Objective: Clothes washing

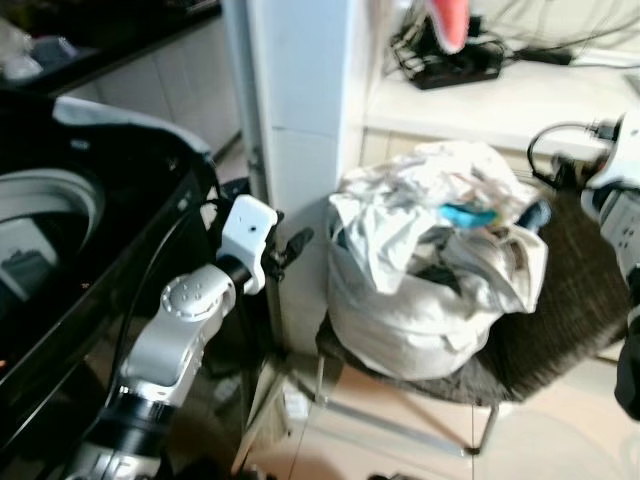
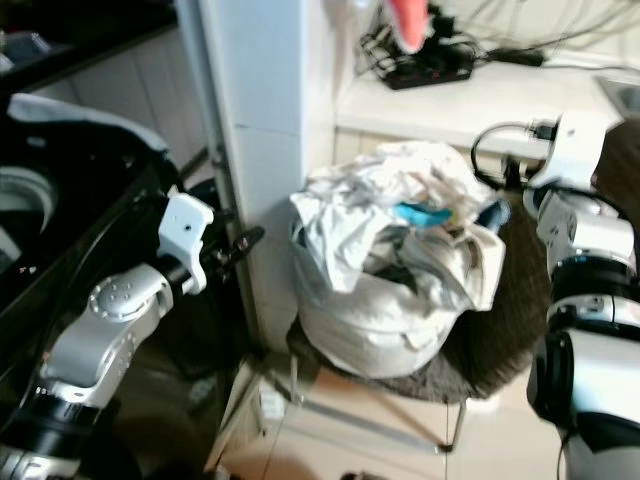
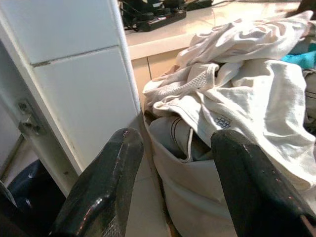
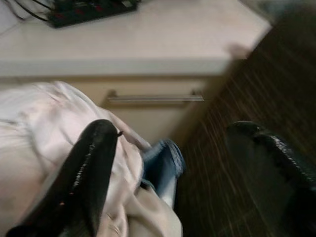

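Seemingly clear, left gripper [image 3: 173,182] gapes beside laundry bag [image 1: 420,320]; right gripper [image 4: 197,173] wide above.

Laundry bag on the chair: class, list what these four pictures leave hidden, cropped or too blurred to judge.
1. Lower contents of the laundry bag: in both eye views, covered by the white clothes heaped on top.
2. Washing machine drum: cut off by the left eye view's edge.
3. Blue denim item: blurred in the right wrist view, partly under pale cloth.
4. Chair seat: partly hidden beneath the bag.
5. Pink object: cropped by the top edge.
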### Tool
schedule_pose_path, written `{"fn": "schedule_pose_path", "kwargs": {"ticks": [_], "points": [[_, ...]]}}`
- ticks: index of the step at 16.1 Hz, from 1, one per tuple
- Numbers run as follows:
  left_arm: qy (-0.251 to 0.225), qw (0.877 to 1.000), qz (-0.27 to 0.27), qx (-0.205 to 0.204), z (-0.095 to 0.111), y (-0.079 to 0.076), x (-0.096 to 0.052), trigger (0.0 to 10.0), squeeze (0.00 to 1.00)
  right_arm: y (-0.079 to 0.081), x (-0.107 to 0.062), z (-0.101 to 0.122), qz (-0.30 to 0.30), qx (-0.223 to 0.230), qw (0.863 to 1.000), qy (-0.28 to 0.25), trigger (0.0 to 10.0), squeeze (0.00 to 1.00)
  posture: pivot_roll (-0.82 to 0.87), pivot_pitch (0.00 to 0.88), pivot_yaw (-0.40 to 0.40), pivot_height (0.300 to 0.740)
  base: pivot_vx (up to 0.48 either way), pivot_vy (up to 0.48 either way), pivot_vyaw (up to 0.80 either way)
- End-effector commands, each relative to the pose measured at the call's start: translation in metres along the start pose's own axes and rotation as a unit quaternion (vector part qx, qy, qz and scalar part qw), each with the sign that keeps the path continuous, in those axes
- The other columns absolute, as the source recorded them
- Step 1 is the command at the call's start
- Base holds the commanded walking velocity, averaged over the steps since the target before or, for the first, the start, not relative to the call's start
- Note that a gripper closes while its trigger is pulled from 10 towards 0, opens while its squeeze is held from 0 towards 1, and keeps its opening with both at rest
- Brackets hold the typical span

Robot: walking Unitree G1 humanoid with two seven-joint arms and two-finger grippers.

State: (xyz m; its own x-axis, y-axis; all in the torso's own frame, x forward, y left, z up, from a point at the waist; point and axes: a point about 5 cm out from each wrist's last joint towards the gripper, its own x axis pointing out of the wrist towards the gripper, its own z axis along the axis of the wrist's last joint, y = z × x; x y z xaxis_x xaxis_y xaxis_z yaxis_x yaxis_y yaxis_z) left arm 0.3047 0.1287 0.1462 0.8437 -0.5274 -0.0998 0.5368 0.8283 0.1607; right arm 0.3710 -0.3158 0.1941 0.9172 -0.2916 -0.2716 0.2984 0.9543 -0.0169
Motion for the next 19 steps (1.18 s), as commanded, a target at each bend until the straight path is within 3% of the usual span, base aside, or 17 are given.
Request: {"fn": "schedule_pose_path", "kwargs": {"ticks": [1,2,3,4,5,6,7,8,9,11,14,17,18,19], "points": [[-0.001,1.000,-0.006,0.007,0.003,-0.005,0.000,10.0,0.00,-0.003,0.001,-0.001,-0.016,0.020,1.000,0.000,10.0,0.70,0.00,0.000,0.025,0.740,0.000,0.000,0.00],[-0.001,1.000,-0.004,0.006,0.003,-0.006,-0.001,10.0,0.00,-0.005,0.002,-0.003,-0.030,0.026,0.999,-0.001,10.0,0.13,0.00,0.000,0.025,0.740,0.000,0.000,0.00],[0.005,1.000,0.024,-0.002,0.001,-0.003,-0.003,10.0,0.00,0.006,0.002,0.007,-0.006,0.035,0.999,-0.037,10.0,0.00,0.04,0.000,0.002,0.740,0.000,0.000,0.00],[0.002,0.997,0.070,-0.024,-0.001,0.003,-0.006,10.0,0.00,0.020,-0.003,0.026,0.016,0.017,0.993,-0.116,10.0,0.00,0.05,0.000,-0.007,0.740,0.000,0.000,0.00],[-0.001,0.996,0.088,-0.022,0.000,0.002,-0.012,10.0,0.00,0.040,-0.022,0.039,0.064,0.011,0.980,-0.189,10.0,0.00,0.06,0.000,-0.015,0.740,0.000,0.000,0.00],[-0.015,0.995,0.097,-0.029,0.003,0.001,-0.014,10.0,0.00,0.048,-0.031,0.038,0.086,0.005,0.976,-0.197,10.0,0.00,0.06,0.000,-0.013,0.740,0.000,0.000,0.00],[-0.035,0.989,0.125,-0.070,0.007,0.002,-0.017,10.0,0.00,0.064,-0.053,0.035,0.120,-0.015,0.968,-0.221,10.0,0.00,0.05,0.000,-0.008,0.740,0.000,0.000,0.00],[-0.032,0.987,0.132,-0.081,0.008,0.002,-0.019,10.0,0.00,0.080,-0.073,0.024,0.164,-0.023,0.960,-0.224,10.0,0.00,0.04,0.000,0.003,0.740,0.000,0.000,0.00],[-0.023,0.990,0.130,-0.052,0.008,-0.001,-0.018,10.0,0.00,0.096,-0.093,0.006,0.201,-0.050,0.953,-0.221,10.0,0.00,0.02,0.000,0.006,0.740,0.000,0.000,0.00],[-0.020,0.988,0.145,-0.041,0.009,-0.002,-0.015,10.0,0.00,0.111,-0.111,-0.018,0.232,-0.057,0.948,-0.212,10.0,0.00,0.02,0.000,-0.003,0.740,0.000,-0.240,0.26],[-0.019,0.984,0.168,-0.053,0.012,-0.004,-0.013,10.0,0.00,0.117,-0.120,-0.023,0.230,-0.041,0.953,-0.191,10.0,0.00,0.01,0.000,-0.003,0.740,0.000,-0.480,0.80],[-0.019,0.982,0.188,-0.031,0.016,-0.001,-0.011,10.0,0.00,0.118,-0.122,-0.030,0.230,-0.060,0.957,-0.163,10.0,0.00,0.00,0.000,-0.006,0.740,0.000,-0.480,0.49],[-0.024,0.980,0.197,-0.013,0.018,0.001,-0.011,10.0,0.00,0.114,-0.119,-0.037,0.203,-0.064,0.967,-0.140,10.0,0.00,0.00,0.000,-0.006,0.740,0.000,-0.480,0.00],[-0.029,0.978,0.204,-0.030,0.019,0.002,-0.011,10.0,0.00,0.110,-0.116,-0.041,0.183,-0.073,0.972,-0.126,10.0,0.00,0.00,0.000,-0.004,0.740,0.000,0.000,0.00]]}}
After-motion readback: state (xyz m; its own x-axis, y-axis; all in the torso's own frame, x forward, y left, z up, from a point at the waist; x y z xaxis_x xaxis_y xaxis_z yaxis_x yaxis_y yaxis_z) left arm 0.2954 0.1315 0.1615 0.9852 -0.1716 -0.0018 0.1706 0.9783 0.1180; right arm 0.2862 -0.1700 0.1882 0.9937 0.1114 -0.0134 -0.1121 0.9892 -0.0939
